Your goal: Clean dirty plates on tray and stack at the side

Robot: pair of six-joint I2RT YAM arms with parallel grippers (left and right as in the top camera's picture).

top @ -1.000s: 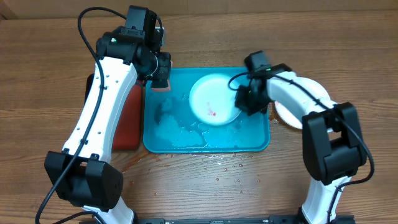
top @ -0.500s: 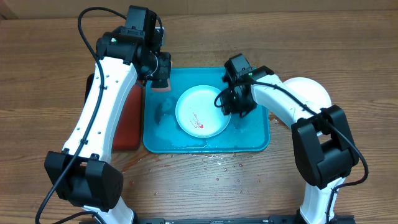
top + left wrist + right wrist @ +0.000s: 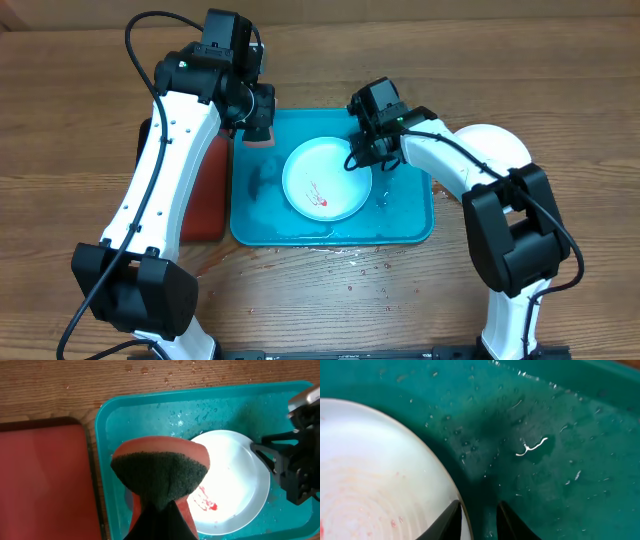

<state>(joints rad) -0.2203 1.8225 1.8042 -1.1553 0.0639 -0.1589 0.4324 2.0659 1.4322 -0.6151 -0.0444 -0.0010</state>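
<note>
Wet wood table [image 3: 560,80] is carrying the tray [image 3: 410,228], and the smeared plate [image 3: 322,178] is lying flat in it, its rim just beside my right claw [image 3: 362,158]. That claw's fingers are standing slightly apart, and I cannot tell whether they are pinching the rim. My left claw [image 3: 257,128] is clenching a sponge [image 3: 160,472], with the plate sitting just to the right of it. I am judging the plate light, stiff and water-slick, so I am favouring a hold across its raised rim.
</note>
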